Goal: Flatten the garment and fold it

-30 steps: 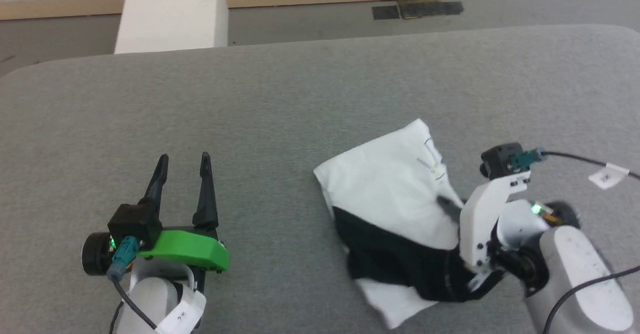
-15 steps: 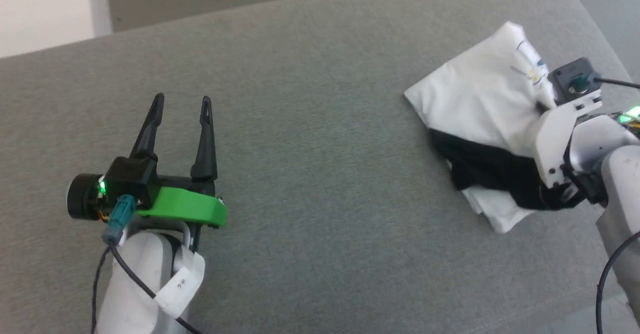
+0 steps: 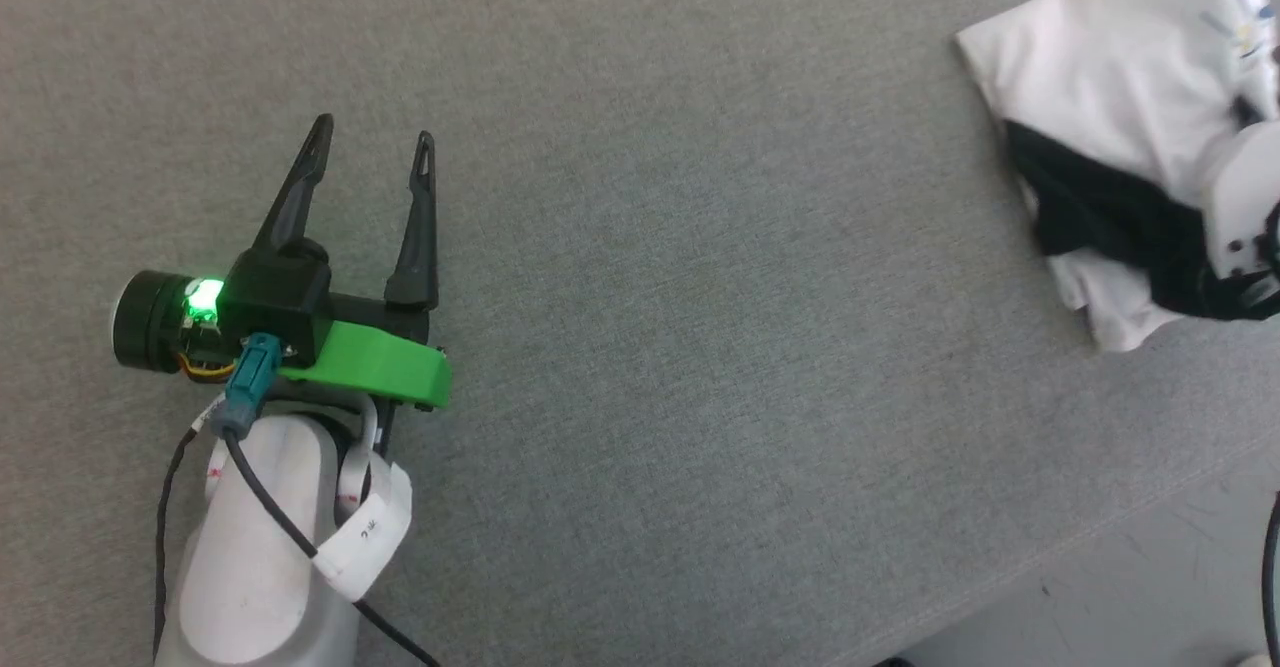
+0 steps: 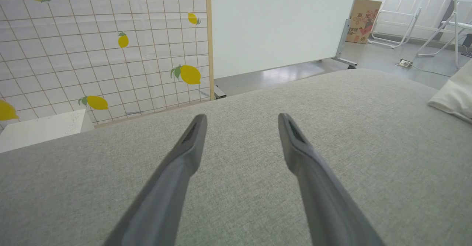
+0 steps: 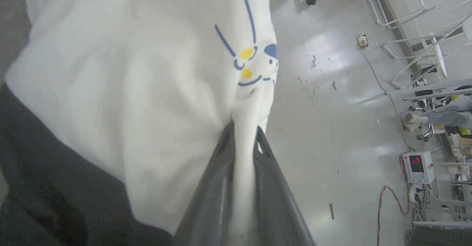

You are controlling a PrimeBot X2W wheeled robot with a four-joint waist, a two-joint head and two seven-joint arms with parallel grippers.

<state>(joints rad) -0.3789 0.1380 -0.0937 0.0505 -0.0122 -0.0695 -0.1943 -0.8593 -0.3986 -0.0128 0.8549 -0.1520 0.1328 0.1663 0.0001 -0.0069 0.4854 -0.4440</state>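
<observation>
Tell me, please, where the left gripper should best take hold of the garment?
Probably the white corner of the garment nearest the open left gripper, approached low from the robot's left. It lies free on the table, opposite the fold the right gripper pinches, so pulling should spread it.

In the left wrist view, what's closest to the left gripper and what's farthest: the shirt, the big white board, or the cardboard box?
From the left gripper:
1. The garment, on the table, far right.
2. The white board, upright past the table's far edge.
3. The cardboard box, on the floor beyond the board.
</observation>
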